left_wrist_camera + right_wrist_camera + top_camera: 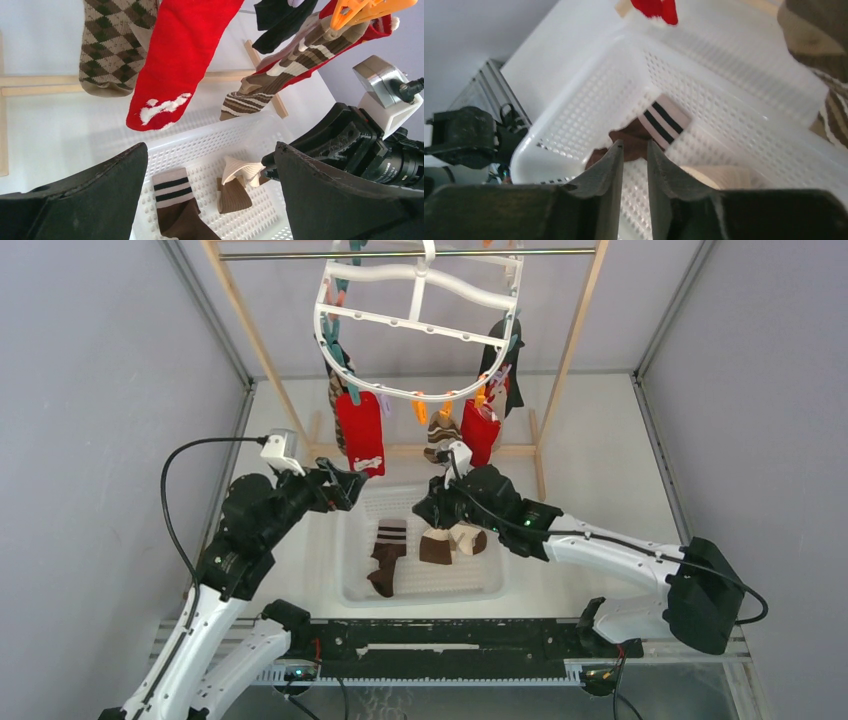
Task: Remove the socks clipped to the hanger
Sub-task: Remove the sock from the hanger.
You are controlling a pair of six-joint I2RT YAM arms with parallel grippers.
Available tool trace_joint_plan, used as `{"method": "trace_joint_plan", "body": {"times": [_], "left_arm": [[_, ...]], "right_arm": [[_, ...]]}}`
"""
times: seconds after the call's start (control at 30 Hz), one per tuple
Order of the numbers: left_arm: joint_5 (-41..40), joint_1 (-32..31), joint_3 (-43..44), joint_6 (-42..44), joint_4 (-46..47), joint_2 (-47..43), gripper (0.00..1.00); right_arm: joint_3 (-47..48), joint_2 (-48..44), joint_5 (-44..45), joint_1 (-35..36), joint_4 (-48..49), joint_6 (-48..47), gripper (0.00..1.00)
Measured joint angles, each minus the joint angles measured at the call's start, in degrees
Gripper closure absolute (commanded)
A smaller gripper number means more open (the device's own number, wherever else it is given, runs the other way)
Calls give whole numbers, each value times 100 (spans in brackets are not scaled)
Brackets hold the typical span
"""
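Note:
The white oval hanger (417, 332) hangs from the rod at the top. Socks are clipped to it: a red sock (360, 432) (175, 55), a tan argyle sock (112, 45), a brown striped sock (441, 433) (280, 75), a second red sock (479, 432) and a black sock (501, 345) (280, 20). My left gripper (350, 486) (210, 147) is wide open and empty just below the red sock. My right gripper (430, 510) (634, 142) is low over the basket. Its jaws stand a narrow gap apart with nothing between them, beside a beige sock (245, 171).
A white perforated basket (420, 597) (200, 131) (589, 100) below the hanger holds a brown sock with a striped cuff (388, 550) (664, 119) and a brown and beige sock (450, 542). Wooden rack posts (571, 350) flank the hanger. Grey walls close in both sides.

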Motion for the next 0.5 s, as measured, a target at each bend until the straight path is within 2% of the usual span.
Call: {"method": "trace_joint_plan", "body": {"times": [0.17, 0.4, 0.5], "left_arm": [[-46, 0, -7, -39, -48, -39, 0], [-44, 0, -11, -118, -186, -37, 0], [-33, 0, -11, -125, -212, -37, 0]], "right_arm": [[0, 273, -262, -136, 817, 20, 73], [17, 986, -463, -267, 1786, 157, 46], [26, 1287, -398, -286, 2094, 195, 44]]}}
